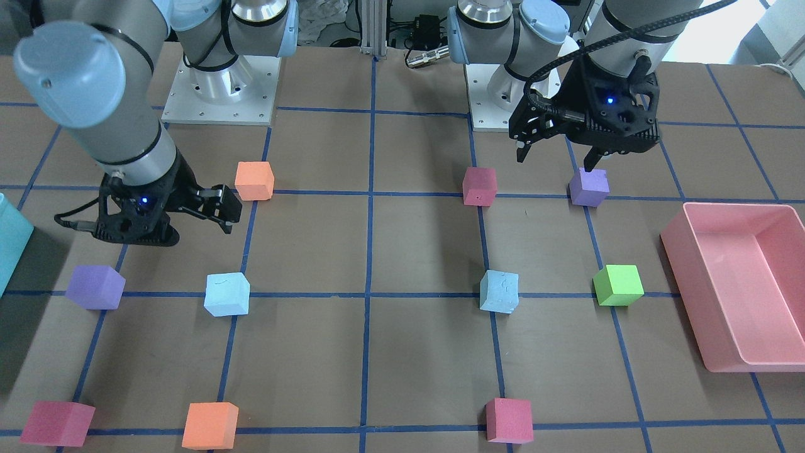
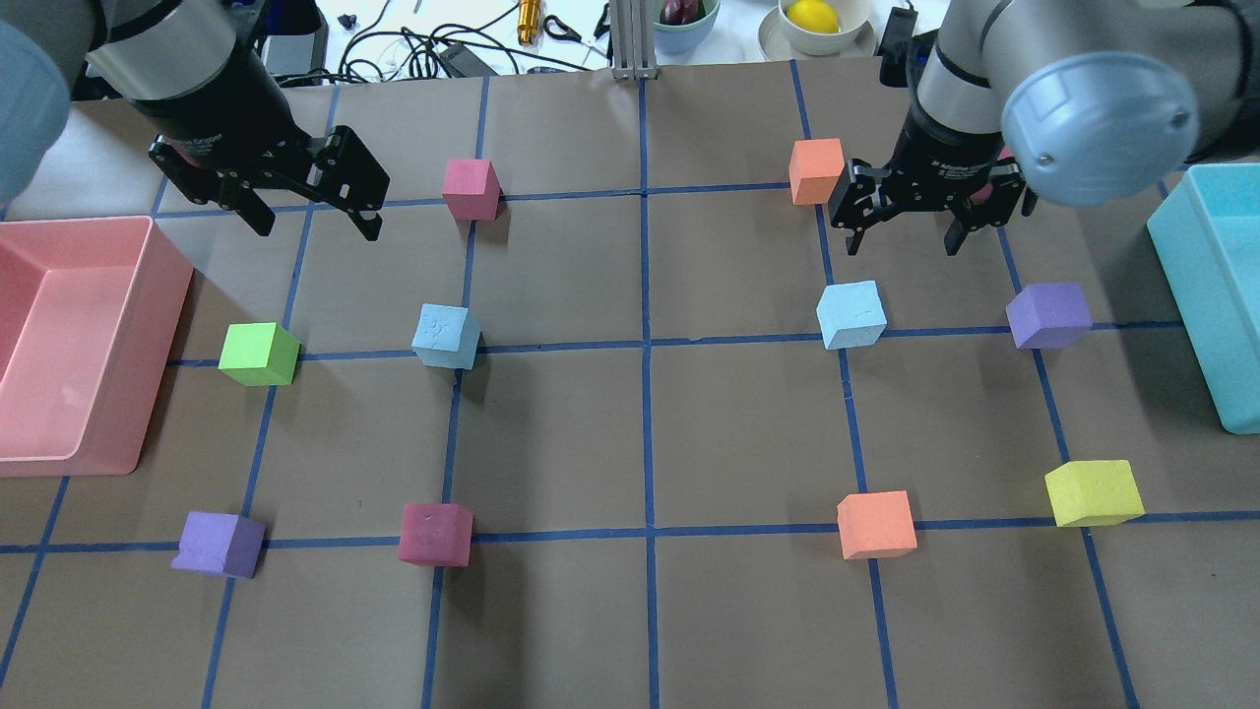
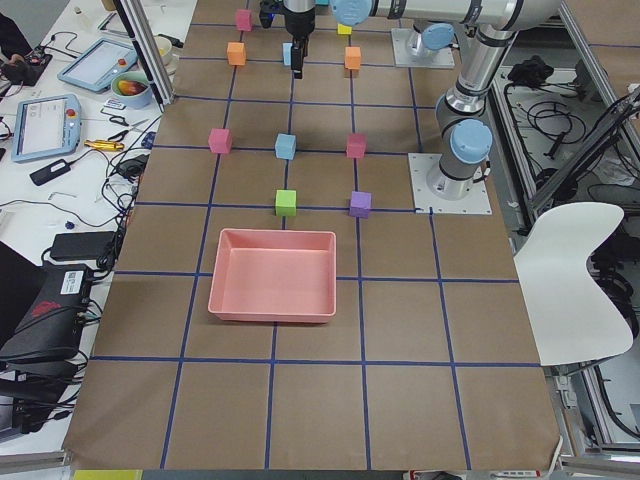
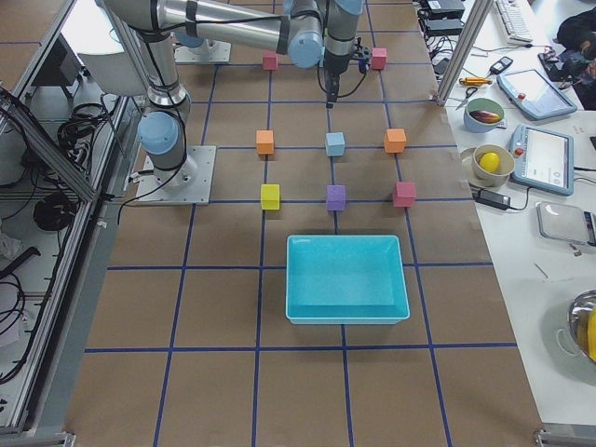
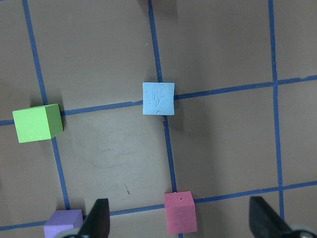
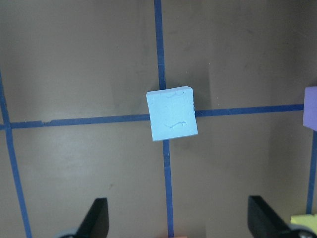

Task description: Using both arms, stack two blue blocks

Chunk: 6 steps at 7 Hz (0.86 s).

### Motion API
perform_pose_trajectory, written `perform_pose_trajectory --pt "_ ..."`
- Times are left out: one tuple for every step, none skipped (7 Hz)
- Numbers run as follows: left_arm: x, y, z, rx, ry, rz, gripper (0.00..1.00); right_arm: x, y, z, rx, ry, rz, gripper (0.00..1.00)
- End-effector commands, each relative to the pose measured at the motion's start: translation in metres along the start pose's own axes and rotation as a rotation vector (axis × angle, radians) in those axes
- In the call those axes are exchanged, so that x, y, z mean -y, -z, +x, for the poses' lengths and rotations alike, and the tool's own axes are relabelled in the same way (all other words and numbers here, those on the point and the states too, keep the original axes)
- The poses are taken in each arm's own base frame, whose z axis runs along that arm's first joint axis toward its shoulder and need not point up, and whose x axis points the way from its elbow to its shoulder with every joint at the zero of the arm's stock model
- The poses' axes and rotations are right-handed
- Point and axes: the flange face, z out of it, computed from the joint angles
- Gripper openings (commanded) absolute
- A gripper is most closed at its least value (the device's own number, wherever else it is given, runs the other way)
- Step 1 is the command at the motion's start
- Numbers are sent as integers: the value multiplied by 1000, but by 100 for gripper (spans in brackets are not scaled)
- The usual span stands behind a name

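Note:
Two pale blue blocks lie apart on the table. One is left of the middle [image 2: 446, 337], [image 1: 500, 291] and sits at the centre of the left wrist view [image 5: 158, 98]. The other is right of the middle [image 2: 851, 314], [image 1: 227, 294] and sits at the centre of the right wrist view [image 6: 171, 114]. My left gripper [image 2: 317, 228], [image 5: 181, 223] is open and empty, high above the table on the robot's side of its block. My right gripper [image 2: 904, 246], [image 6: 178, 223] is open and empty, high above the table near its block.
A pink bin [image 2: 162, 295] stands at the left edge and a teal bin [image 2: 1196, 286] at the right edge. Green [image 2: 258, 354], purple [image 2: 1048, 314], magenta [image 2: 435, 535], orange [image 2: 875, 524] and yellow [image 2: 1093, 492] cubes lie on the grid around the blue blocks.

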Motion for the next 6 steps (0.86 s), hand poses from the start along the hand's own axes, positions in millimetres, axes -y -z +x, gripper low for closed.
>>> perform_pose_trajectory --pt "9 -22 -1 -7 2 -41 100 31 -64 -1 3 33 50 100" --pt "16 -53 -3 -11 0 -66 100 37 -84 -1 -2 117 79 100" --pt "19 -95 -4 -13 3 -76 100 41 -105 -1 -4 119 66 100" --pt "26 -138 -7 -8 -6 -37 100 43 -121 -1 -5 115 41 100" --pt "28 -175 -8 -6 -7 -38 100 45 -131 -1 -4 115 24 100" --pt "30 -197 -10 -6 -9 -43 100 44 -133 0 -7 125 19 100"
